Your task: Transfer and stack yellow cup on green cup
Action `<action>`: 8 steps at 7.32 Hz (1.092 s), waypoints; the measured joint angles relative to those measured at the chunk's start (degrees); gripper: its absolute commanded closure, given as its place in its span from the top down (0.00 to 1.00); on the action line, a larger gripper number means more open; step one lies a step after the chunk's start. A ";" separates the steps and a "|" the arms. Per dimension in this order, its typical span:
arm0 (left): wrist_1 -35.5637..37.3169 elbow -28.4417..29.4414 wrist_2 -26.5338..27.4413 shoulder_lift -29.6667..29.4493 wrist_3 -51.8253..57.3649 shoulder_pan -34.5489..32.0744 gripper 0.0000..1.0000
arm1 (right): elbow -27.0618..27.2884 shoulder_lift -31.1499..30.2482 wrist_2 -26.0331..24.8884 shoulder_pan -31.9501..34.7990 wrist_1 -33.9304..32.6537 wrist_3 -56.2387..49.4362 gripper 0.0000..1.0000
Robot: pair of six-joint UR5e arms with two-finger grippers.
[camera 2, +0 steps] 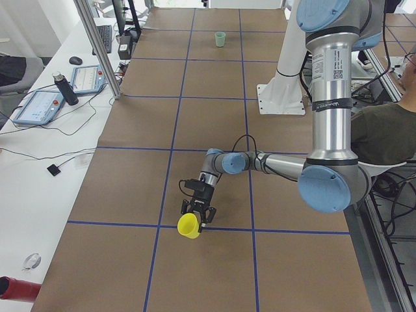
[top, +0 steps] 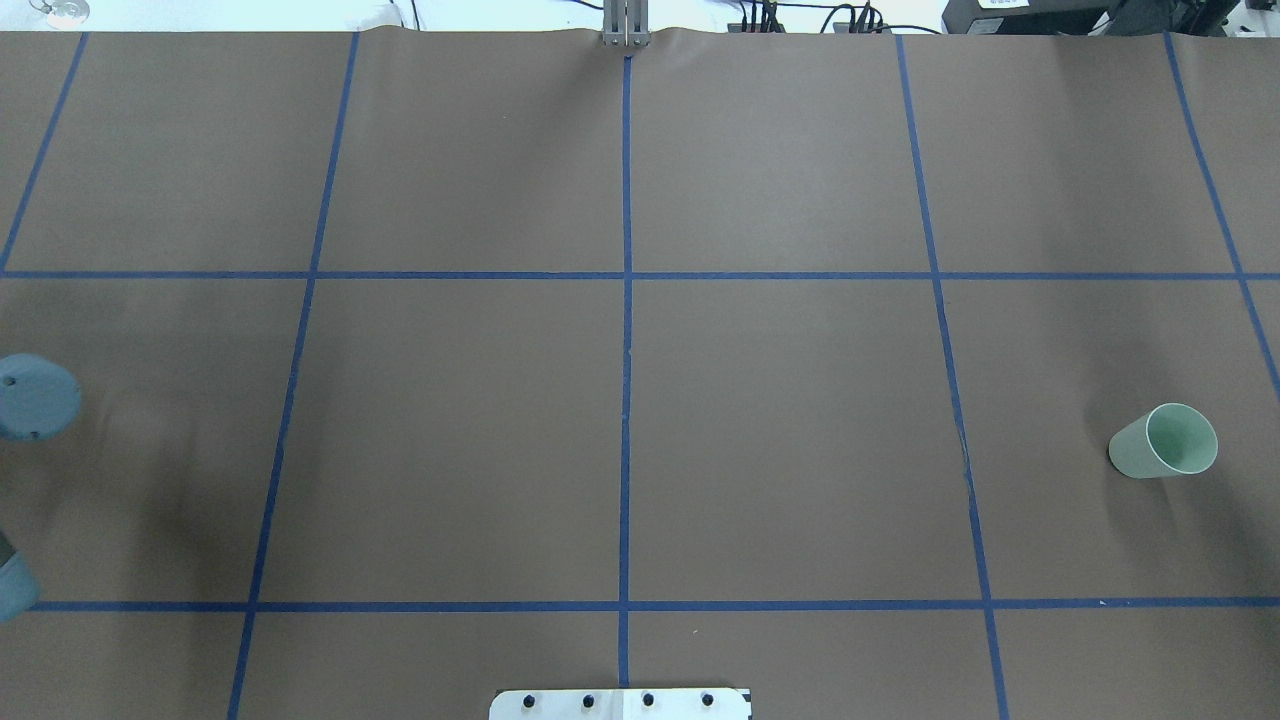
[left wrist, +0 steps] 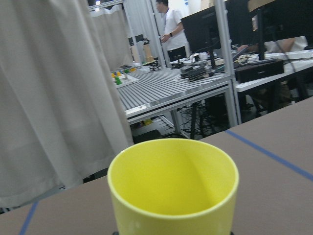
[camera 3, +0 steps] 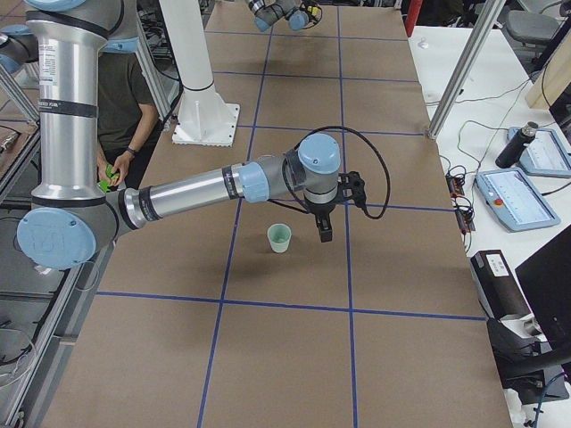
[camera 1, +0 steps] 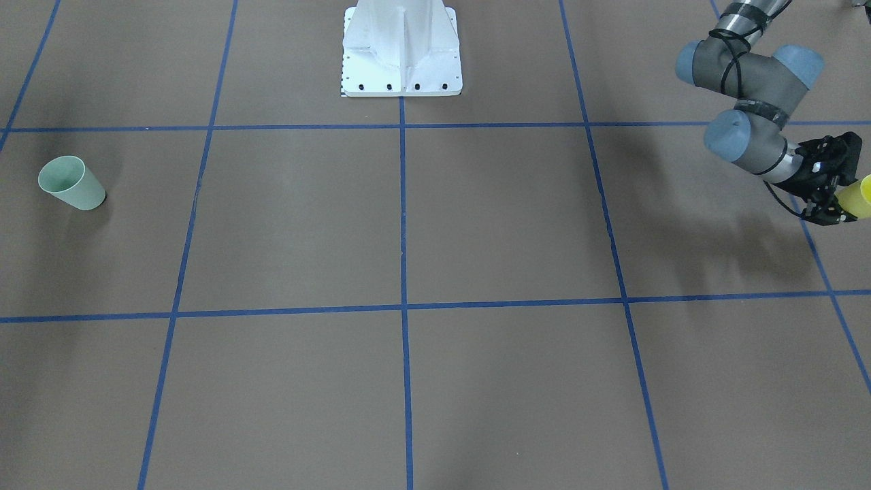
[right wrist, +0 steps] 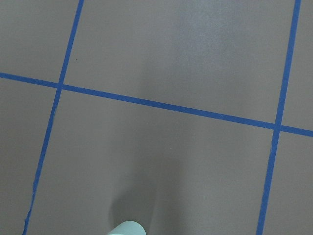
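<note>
The yellow cup [camera 1: 859,197] is held in my left gripper [camera 1: 831,204] at the table's far end on my left. In the exterior left view the cup [camera 2: 189,226] hangs tilted, low over a blue tape line, below the gripper [camera 2: 199,213]. It fills the bottom of the left wrist view [left wrist: 173,188], mouth up. The green cup [camera 1: 71,182] stands upright at the other end [top: 1165,441]. My right gripper [camera 3: 324,234] shows only in the exterior right view, just beside the green cup [camera 3: 279,238]; it is open. The cup's rim [right wrist: 127,228] peeks into the right wrist view.
The white robot base [camera 1: 401,51] stands at the middle of the near edge. Blue tape lines [top: 626,300] grid the brown table. A side desk with tablets and a bottle [camera 2: 65,88] runs along the far edge. A seated operator [camera 2: 383,130] is behind the robot.
</note>
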 measured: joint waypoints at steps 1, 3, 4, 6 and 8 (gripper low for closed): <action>-0.67 0.60 1.78 -4.78 3.23 0.16 0.17 | -1.03 0.05 0.37 0.00 1.22 0.09 1.00; -5.68 3.25 6.60 -14.40 10.24 0.94 0.17 | -2.29 0.08 1.76 0.00 2.42 0.29 1.00; -10.17 5.48 8.41 -19.06 14.69 1.91 0.17 | -2.75 0.16 2.13 -0.02 2.57 0.30 1.00; -27.14 10.28 9.52 -25.57 30.07 4.40 0.17 | -3.13 0.30 2.34 -0.10 2.74 0.23 1.00; -47.95 13.82 8.81 -29.97 47.69 7.92 0.17 | -3.51 0.81 2.14 -0.55 5.59 0.33 1.00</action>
